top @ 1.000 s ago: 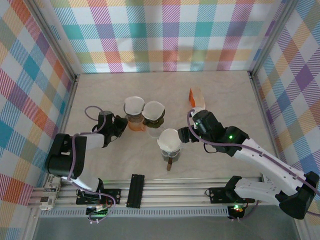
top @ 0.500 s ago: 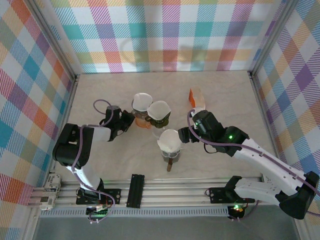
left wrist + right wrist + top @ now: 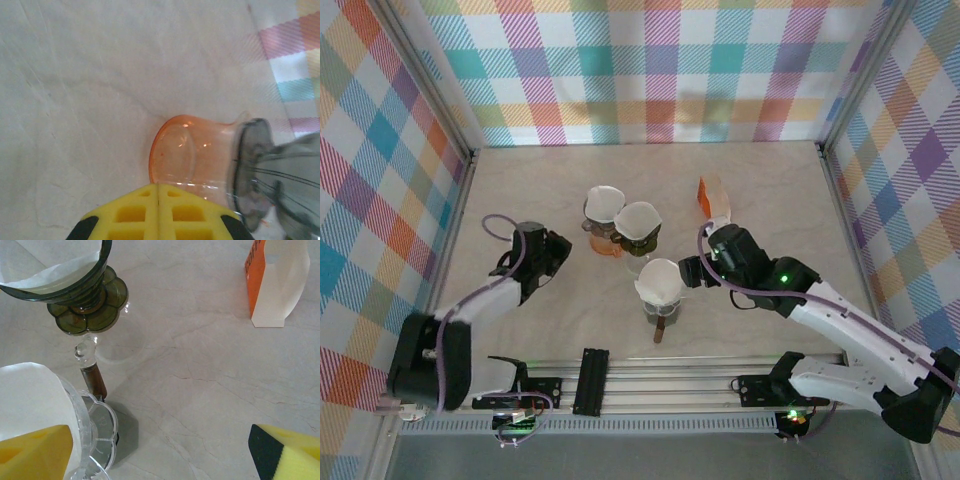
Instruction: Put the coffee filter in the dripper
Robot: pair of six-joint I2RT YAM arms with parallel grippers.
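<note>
Left arm [image 3: 480, 298]: runs from the lower left of the top view up and to the right, forearm angled toward centre. Left gripper [image 3: 556, 250]: yellow fingers [image 3: 130, 212] pressed together along one seam, no gap. Right arm [image 3: 840, 325]: extends from the lower right toward centre. Right gripper [image 3: 688, 272]: fingers [image 3: 32, 450] set wide apart, at the wrist view's lower corners.

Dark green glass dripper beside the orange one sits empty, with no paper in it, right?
Not empty: the dark green glass dripper beside the orange plastic dripper holds a white paper filter, as the right wrist view shows.
</note>
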